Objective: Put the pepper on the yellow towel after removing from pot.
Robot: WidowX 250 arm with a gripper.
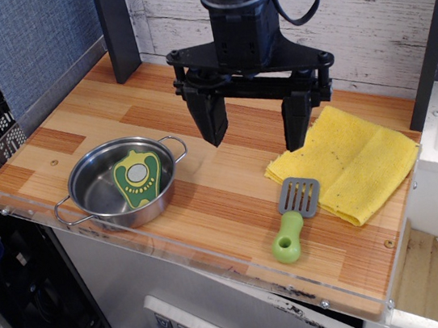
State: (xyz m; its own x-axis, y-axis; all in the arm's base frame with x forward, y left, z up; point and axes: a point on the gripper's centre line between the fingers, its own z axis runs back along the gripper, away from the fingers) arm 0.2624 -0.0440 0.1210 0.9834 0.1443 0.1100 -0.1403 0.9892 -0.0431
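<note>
Gripper (256, 128), jaws wide and empty, hangs right of the pot (121, 182); inside lies the pepper (137, 177), long axis toward the front rim.

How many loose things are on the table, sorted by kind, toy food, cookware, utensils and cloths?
Toy food: 1, the pepper, lying in the pot.
Cookware: 1, the pot.
Utensils: 1, the spatula.
Cloths: 1, the towel.
Total: 4.
</note>
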